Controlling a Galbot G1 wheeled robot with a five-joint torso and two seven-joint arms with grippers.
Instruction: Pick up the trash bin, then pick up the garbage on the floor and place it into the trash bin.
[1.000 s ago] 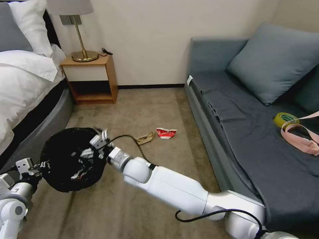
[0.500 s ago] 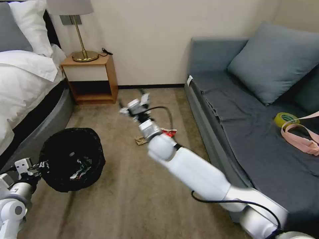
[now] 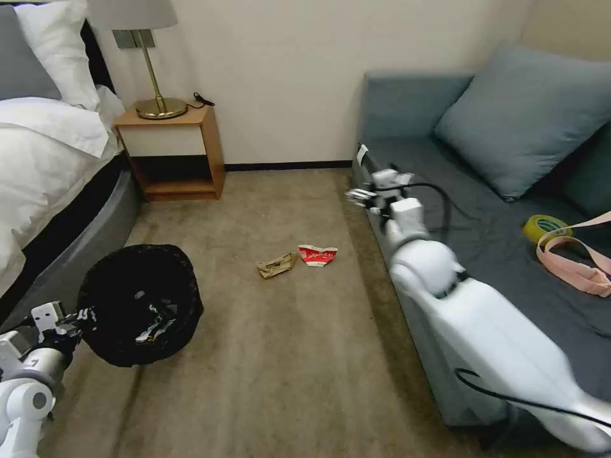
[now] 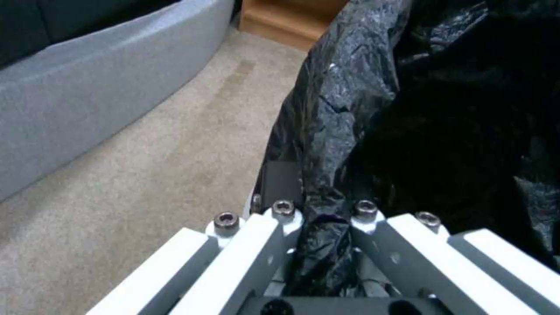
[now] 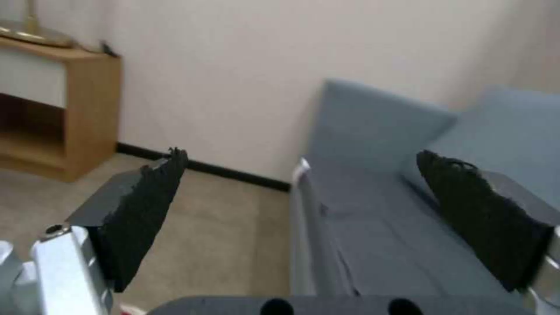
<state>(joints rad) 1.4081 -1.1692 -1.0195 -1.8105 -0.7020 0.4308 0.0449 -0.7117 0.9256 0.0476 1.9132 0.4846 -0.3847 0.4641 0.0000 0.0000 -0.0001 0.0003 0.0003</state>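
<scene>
The trash bin (image 3: 140, 306), its black bag folded over the rim, hangs low over the carpet at the lower left. My left gripper (image 3: 77, 316) is shut on its near rim; the left wrist view shows the black bag (image 4: 373, 113) pinched between the fingers of the left gripper (image 4: 320, 218). Two pieces of garbage lie on the carpet: crumpled brown paper (image 3: 277, 265) and a red-and-white carton (image 3: 317, 255). My right gripper (image 3: 371, 189) is raised by the sofa's front edge, open and empty. In the right wrist view the right gripper (image 5: 309, 205) has its black pads (image 5: 146, 205) wide apart.
A grey sofa (image 3: 484, 254) with a cushion (image 3: 522, 121) runs along the right, carrying a yellow-green tape roll (image 3: 545, 227) and a pink strap (image 3: 573, 264). A wooden nightstand (image 3: 172, 149) with a lamp stands at the back wall. The bed (image 3: 51, 165) borders the left.
My right arm has swung away from over the trash bin, up and to the right, to the sofa's edge. The bin and left gripper have stayed put.
</scene>
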